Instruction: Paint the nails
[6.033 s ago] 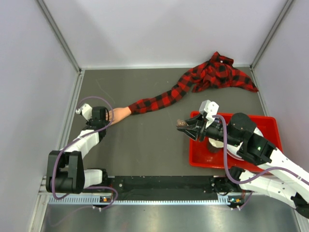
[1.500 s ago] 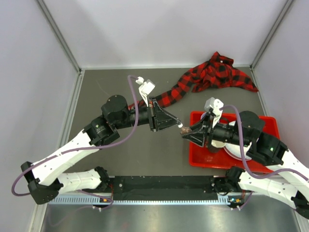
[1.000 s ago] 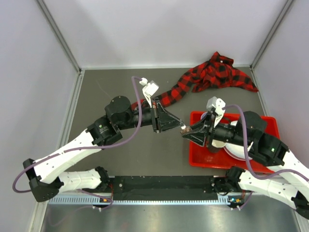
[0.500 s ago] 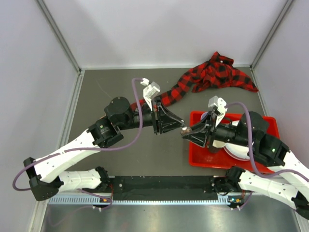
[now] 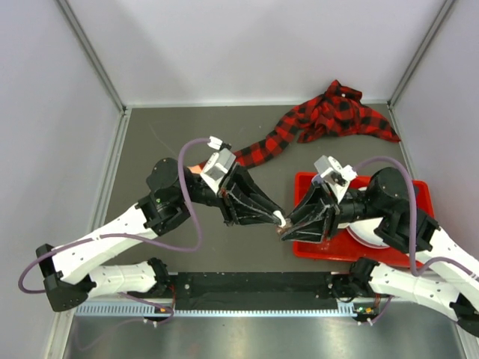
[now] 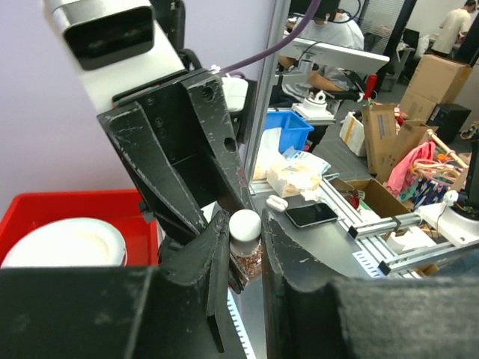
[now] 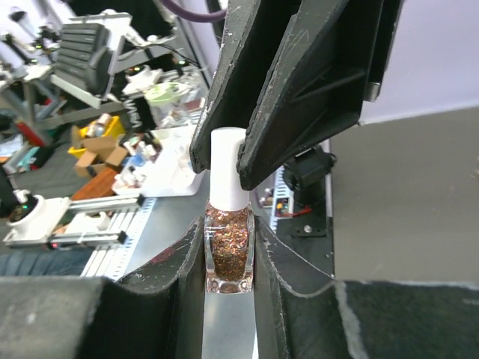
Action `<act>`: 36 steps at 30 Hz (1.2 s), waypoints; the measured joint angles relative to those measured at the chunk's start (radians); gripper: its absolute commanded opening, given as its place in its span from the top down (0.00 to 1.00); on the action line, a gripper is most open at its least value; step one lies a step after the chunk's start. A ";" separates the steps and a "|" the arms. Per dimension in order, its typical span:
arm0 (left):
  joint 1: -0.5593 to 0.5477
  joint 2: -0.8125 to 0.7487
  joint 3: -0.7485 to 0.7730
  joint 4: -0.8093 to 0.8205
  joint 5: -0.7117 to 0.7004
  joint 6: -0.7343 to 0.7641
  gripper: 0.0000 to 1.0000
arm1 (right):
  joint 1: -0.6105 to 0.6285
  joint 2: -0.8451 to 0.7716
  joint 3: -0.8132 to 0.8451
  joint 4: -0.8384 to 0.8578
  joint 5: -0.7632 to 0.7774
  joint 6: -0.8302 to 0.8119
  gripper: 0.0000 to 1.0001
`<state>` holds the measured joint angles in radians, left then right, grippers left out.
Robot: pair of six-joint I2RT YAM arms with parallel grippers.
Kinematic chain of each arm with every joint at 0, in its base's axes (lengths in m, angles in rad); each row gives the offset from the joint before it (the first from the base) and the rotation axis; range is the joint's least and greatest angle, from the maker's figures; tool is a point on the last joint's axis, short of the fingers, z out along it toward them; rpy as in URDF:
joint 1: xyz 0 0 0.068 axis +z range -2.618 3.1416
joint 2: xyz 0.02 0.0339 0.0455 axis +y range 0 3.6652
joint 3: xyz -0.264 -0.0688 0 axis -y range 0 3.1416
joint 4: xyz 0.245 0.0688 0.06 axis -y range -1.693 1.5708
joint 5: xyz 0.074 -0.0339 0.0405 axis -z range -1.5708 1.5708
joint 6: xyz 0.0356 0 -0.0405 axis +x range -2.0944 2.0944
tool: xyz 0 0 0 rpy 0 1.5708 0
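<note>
Over the middle of the desk, just off the left edge of the red tray, the two arms meet tip to tip. The right end effector is clenched on the glass body of a glitter nail polish bottle. The left end effector pinches its white cap. The peach mannequin hand peeks out beneath the left arm, left of the desk's middle, its nails too small to see. Its plaid sleeve runs toward the far right corner.

Left hand and right hand meet tip-to-tip — both clamp one bottle.
</note>
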<state>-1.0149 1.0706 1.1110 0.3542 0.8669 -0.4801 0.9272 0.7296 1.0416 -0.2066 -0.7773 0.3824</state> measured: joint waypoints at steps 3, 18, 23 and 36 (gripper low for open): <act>-0.005 -0.005 0.000 0.006 -0.002 0.015 0.62 | 0.000 0.021 0.000 0.047 -0.035 0.022 1.00; -0.034 -0.240 0.052 -0.498 -0.498 0.141 0.22 | -0.003 0.043 0.080 -0.020 0.307 -0.166 1.00; -0.034 -0.257 0.069 -0.560 -0.687 0.084 0.27 | -0.003 0.065 0.090 -0.064 0.416 -0.234 1.00; -0.035 -0.050 0.069 -0.464 -1.035 -0.098 0.44 | -0.003 0.157 0.125 -0.147 0.732 -0.313 1.00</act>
<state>-1.0500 1.0210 1.1801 -0.1101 -0.1677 -0.5781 0.9241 0.8867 1.1664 -0.3538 -0.0448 0.0692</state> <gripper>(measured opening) 0.581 0.249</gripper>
